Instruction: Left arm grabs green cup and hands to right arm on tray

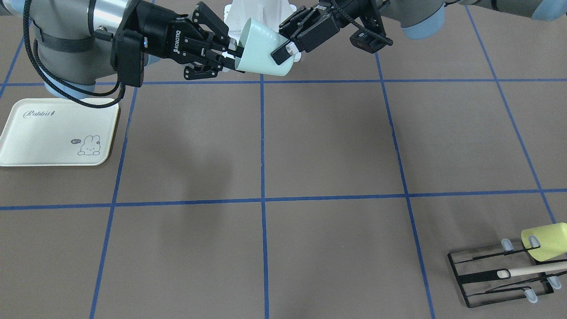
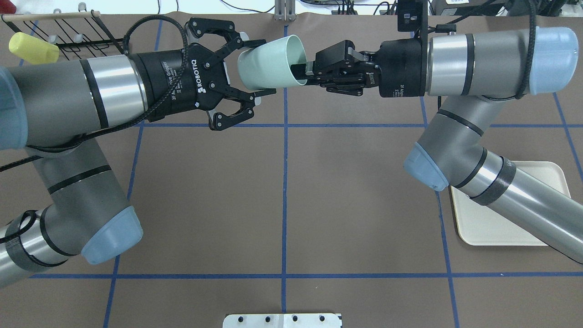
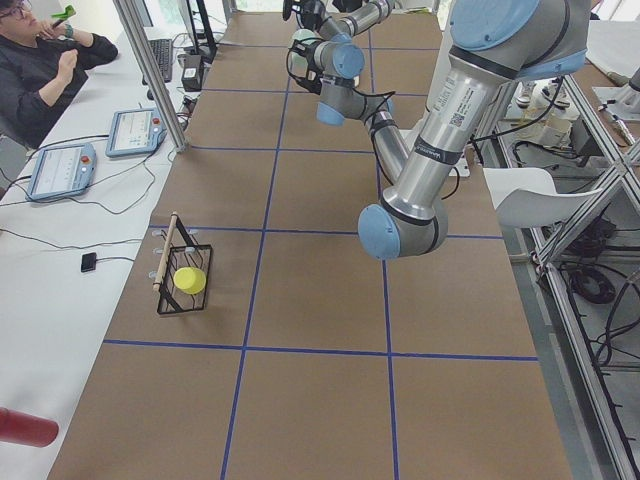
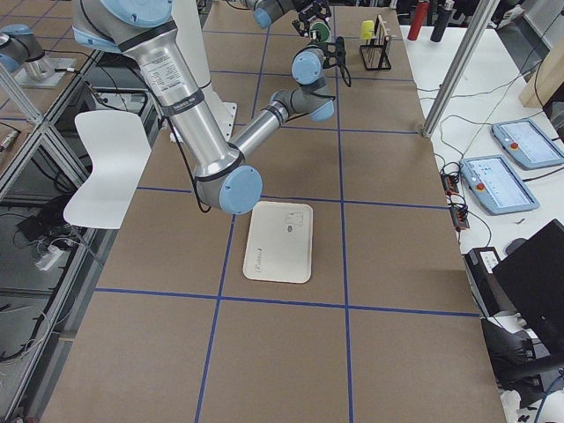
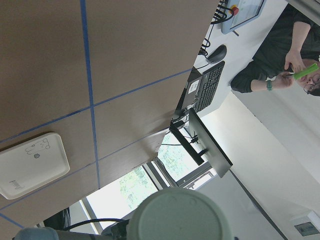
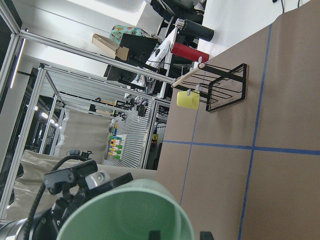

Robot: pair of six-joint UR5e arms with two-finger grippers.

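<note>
Counting two arms, two grippers, two cups, one tray and one rack on the table [image 2: 355, 191]. Closing on the rim wall of the one green cup [image 2: 268, 64] with the right gripper [image 2: 306, 70], narrow, one finger inside the mouth and one outside. Holding that cup on its side in the air at 12 o'clock of the overhead view, mouth pointing to 3 o'clock and base to 9. Clamping the left gripper [image 2: 260, 68] wide on either side of the base end. Showing the tray [image 2: 492, 228] at 4 o'clock, partly under the right arm [image 2: 483, 59], well apart from the cup. Showing the yellow-green cup [image 2: 33, 48] on the black wire rack [image 2: 86, 34] at 10 o'clock, beyond the left arm [image 2: 68, 100].
</note>
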